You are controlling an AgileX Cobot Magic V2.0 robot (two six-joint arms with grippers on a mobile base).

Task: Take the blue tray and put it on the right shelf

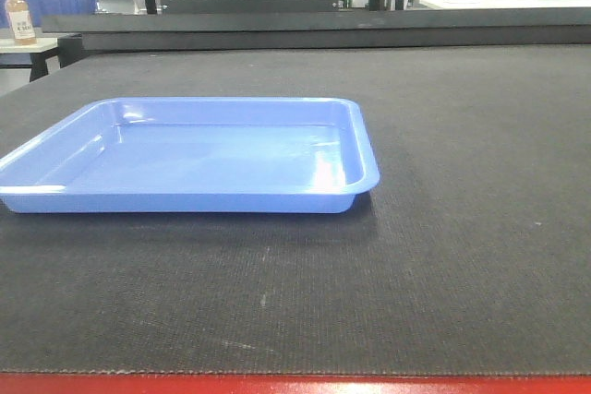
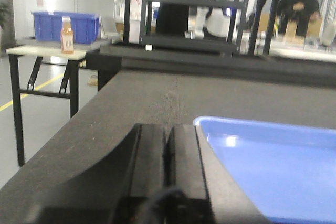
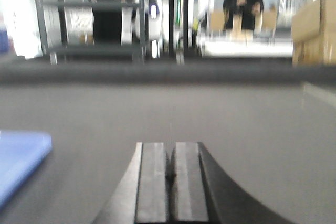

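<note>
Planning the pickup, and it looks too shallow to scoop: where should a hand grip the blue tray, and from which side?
Probably the flared rim: the blue tray lies flat on the tabletop, so only that overhanging lip offers a pinch. Come from the sides, left hand to its left rim, right hand to its right rim; both are shut and must open first.

The wide, shallow periwinkle-blue plastic tray [image 1: 203,159] lies flat on the dark fabric-covered surface [image 1: 462,228], just right of the left pincer [image 2: 167,145] and left of the right pincer [image 3: 172,163], apart from it. Far ahead-left of the left pincer, a pale-topped side table [image 2: 42,52] carries a capped bottle [image 2: 66,35] before a deep blue plastic bin [image 2: 86,29].
</note>
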